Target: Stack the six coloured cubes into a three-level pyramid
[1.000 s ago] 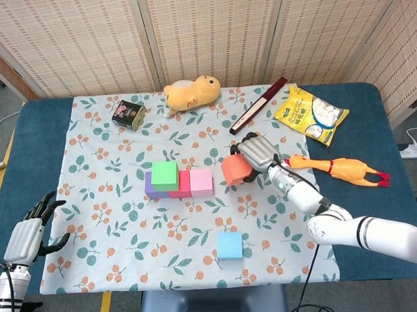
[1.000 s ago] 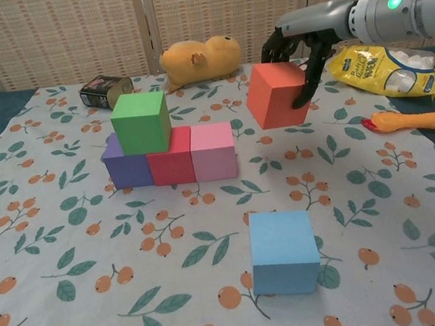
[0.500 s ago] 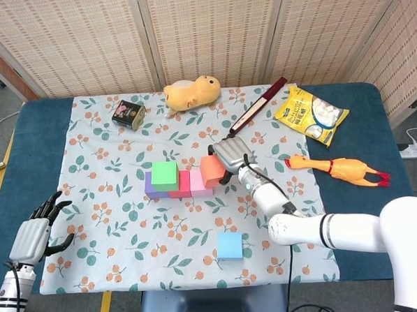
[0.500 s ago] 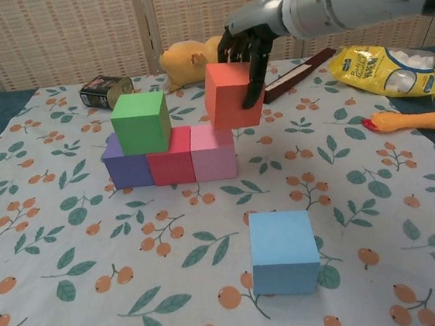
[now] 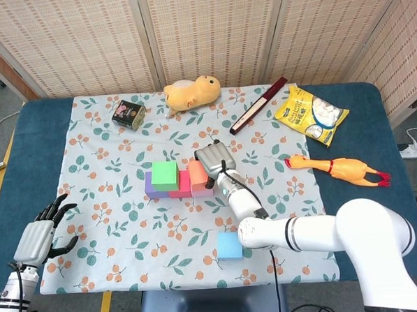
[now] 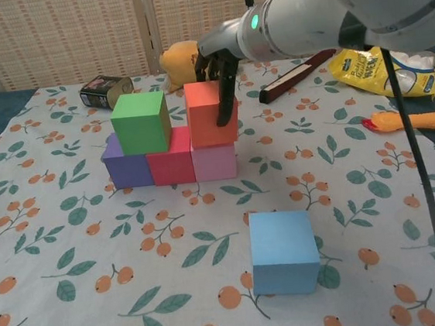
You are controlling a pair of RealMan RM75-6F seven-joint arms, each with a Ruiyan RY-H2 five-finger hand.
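A bottom row of purple [image 6: 127, 169], red [image 6: 171, 166] and pink [image 6: 214, 162] cubes stands mid-table. A green cube [image 6: 142, 122] sits on top at the left. My right hand [image 6: 216, 63] grips an orange-red cube [image 6: 208, 115] that sits over the pink cube, to the right of the green one; in the head view the hand [image 5: 214, 162] covers part of this cube [image 5: 197, 175]. A light blue cube [image 6: 283, 251] lies alone near the front edge. My left hand [image 5: 39, 237] hangs open over the table's left side, holding nothing.
At the back lie a yellow plush toy [image 5: 191, 92], a small dark tin [image 5: 128, 113] and a long dark red box [image 5: 258, 105]. A yellow snack bag [image 5: 311, 115] and a rubber chicken [image 5: 338, 169] lie at the right, partly on the floral cloth [image 5: 114, 224].
My right hand has carried the orange-red cube leftward and down, from mid-air right of the row to above the pink cube. The left hand has drifted slightly.
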